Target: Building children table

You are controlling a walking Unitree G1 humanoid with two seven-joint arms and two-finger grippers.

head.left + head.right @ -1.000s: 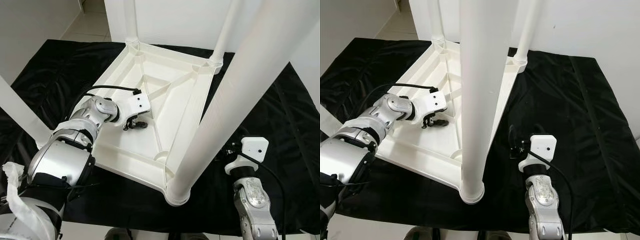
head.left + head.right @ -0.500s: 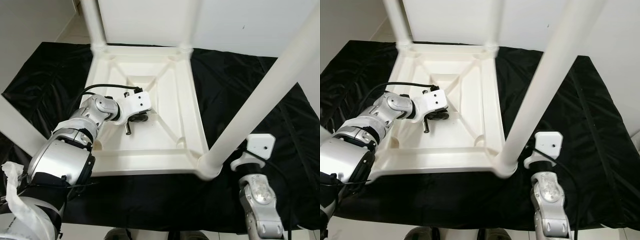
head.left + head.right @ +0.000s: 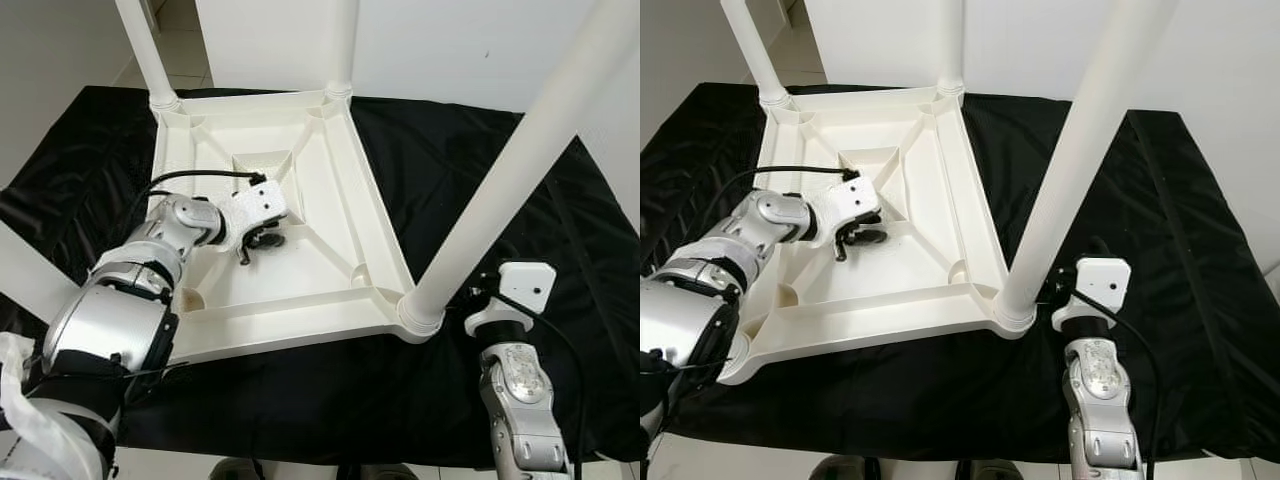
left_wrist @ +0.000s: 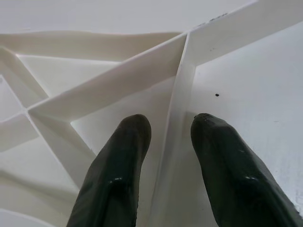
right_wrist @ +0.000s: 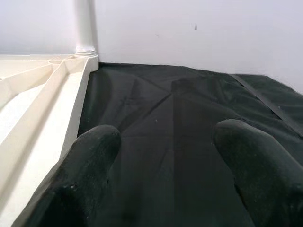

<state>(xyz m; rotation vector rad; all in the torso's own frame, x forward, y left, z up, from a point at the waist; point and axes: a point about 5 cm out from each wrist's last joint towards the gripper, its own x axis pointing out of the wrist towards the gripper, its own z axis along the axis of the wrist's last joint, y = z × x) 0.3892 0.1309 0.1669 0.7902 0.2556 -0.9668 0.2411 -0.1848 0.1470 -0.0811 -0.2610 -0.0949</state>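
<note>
Table (image 3: 330, 215) upside down, has swung round vs 1 s ago. Left gripper (image 4: 165, 142) straddles a rib (image 4: 173, 142), narrow gap, steering it. Right gripper (image 5: 163, 165) wide, idle over cloth (image 5: 165, 109).

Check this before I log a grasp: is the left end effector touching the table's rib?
Cannot tell. In the left wrist view the left end effector straddles the table's rib, fingers open on either side, but contact is unclear.
</note>
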